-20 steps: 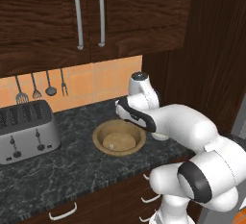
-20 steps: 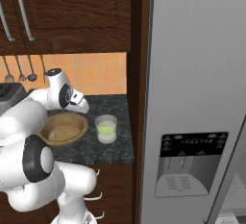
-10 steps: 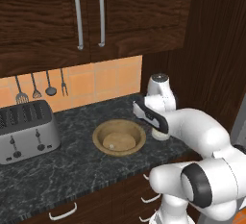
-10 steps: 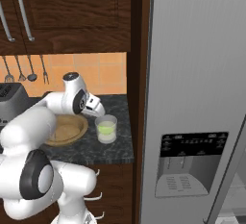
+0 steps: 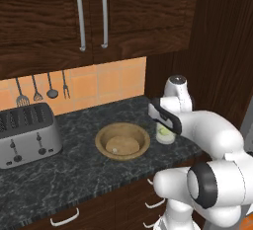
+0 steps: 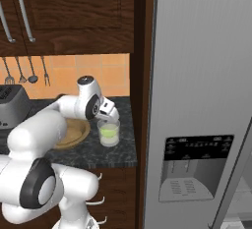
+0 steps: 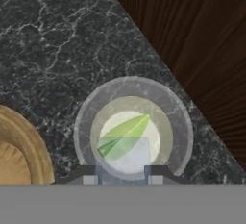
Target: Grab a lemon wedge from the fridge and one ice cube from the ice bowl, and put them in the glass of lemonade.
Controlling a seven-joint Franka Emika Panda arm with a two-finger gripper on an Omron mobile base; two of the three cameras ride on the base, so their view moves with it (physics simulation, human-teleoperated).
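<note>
Ice cube (image 7: 129, 156) is gripped in the claw (image 7: 126, 174) directly above the glass of lemonade (image 7: 133, 127), lemon wedge (image 7: 122, 137) already inside; release is judged next

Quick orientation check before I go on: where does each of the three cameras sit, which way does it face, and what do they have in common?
Left base view: behind the arm's left, facing toaster, ice bowl; arm at lower right.
Right base view: behind its right, facing fridge; arm at lower left.
Hand view: on the hand, looking down into the glass of lemonade; a pale cube sits between the fingertips.
Shared: glass, bowl, counter.
</note>
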